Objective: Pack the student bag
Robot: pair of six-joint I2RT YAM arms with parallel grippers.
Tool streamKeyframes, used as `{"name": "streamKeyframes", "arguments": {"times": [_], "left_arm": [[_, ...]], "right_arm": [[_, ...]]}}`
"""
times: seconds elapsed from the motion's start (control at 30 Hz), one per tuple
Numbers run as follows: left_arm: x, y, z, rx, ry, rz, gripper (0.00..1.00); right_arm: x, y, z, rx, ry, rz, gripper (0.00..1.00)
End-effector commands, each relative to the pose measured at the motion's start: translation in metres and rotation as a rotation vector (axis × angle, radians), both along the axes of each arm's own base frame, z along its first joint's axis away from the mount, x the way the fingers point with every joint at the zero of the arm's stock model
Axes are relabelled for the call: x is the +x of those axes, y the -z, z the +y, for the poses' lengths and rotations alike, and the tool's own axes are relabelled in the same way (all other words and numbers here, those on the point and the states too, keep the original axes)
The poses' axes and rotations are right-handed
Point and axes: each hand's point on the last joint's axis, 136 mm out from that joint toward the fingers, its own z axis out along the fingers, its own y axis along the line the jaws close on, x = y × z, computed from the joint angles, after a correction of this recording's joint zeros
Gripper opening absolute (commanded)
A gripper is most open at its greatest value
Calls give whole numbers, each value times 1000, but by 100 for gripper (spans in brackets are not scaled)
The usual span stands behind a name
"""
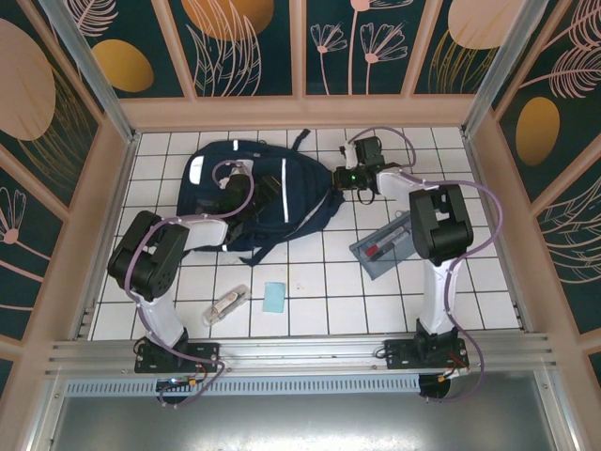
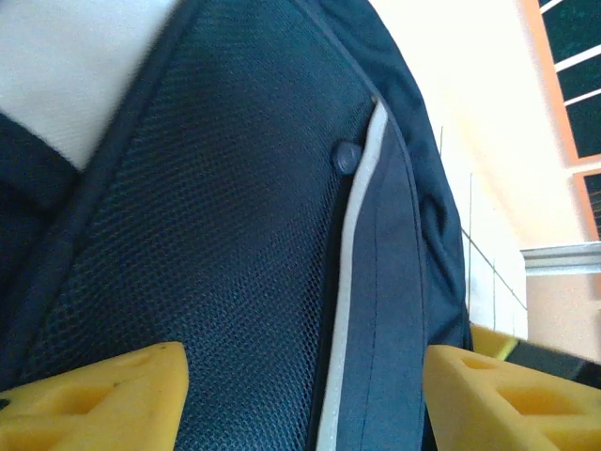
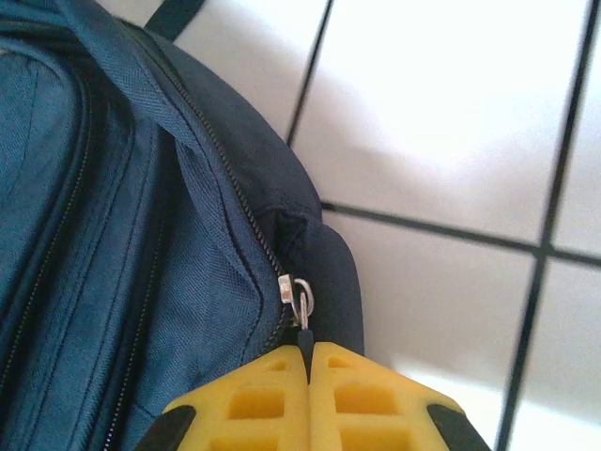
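Note:
The student bag [image 1: 268, 188], a large navy backpack with white stripes, lies flat on the tiled table at the back centre. My left gripper [image 1: 235, 194] hovers over its front face. In the left wrist view it [image 2: 302, 404] is open, its yellow fingers [image 2: 103, 399] spread to either side of the dark mesh [image 2: 216, 235] and a white stripe [image 2: 352, 282], and grip nothing. My right gripper [image 1: 346, 177] is at the bag's right edge. In the right wrist view it [image 3: 308, 352] is shut on the black zipper pull, just below the silver slider [image 3: 293, 291].
A grey pencil case [image 1: 385, 246] with pens lies to the right of the bag, beside the right arm. Near the front edge lie a small light-blue pad [image 1: 274, 297] and a clear, elongated item [image 1: 226, 305]. Wooden walls enclose the table on three sides.

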Motion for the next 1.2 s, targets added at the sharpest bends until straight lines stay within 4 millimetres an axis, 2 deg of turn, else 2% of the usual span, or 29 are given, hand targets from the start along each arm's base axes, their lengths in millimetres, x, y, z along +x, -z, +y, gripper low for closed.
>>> {"name": "streamKeyframes", "arguments": {"times": [0.0,0.1,0.2,0.3,0.37,0.47,0.63,0.8,0.9,0.97,1.03,1.17], "left_arm": [[-8,15,0,67,68,108,67],[16,-23,-34,4,164,42,67],[33,-45,-69,-67,234,6,68],[47,-48,-99,-115,267,7,69],[56,-42,-113,-149,273,30,70],[69,-24,-126,-158,254,85,70],[84,8,-132,-154,207,159,70],[103,25,-143,-168,191,191,69],[109,36,-149,-163,191,210,67],[111,47,-147,-152,178,221,59],[113,56,-147,-142,172,222,40],[115,71,-151,-143,187,230,16]], "right_arm": [[12,-2,-8,-84,3,-34,0],[9,-11,4,-110,-47,-61,0],[4,-15,11,-131,-74,-78,0],[0,-23,16,-121,-94,-97,0],[-3,-28,19,-117,-108,-114,0],[-6,-34,22,-108,-122,-134,0],[-14,-47,25,-80,-137,-199,0],[-28,-71,28,-23,-159,-269,0],[-37,-75,33,-20,-189,-282,0],[-40,-75,36,-36,-206,-286,0],[-43,-73,37,-53,-215,-288,0],[-48,-72,37,-78,-221,-289,0]]}}
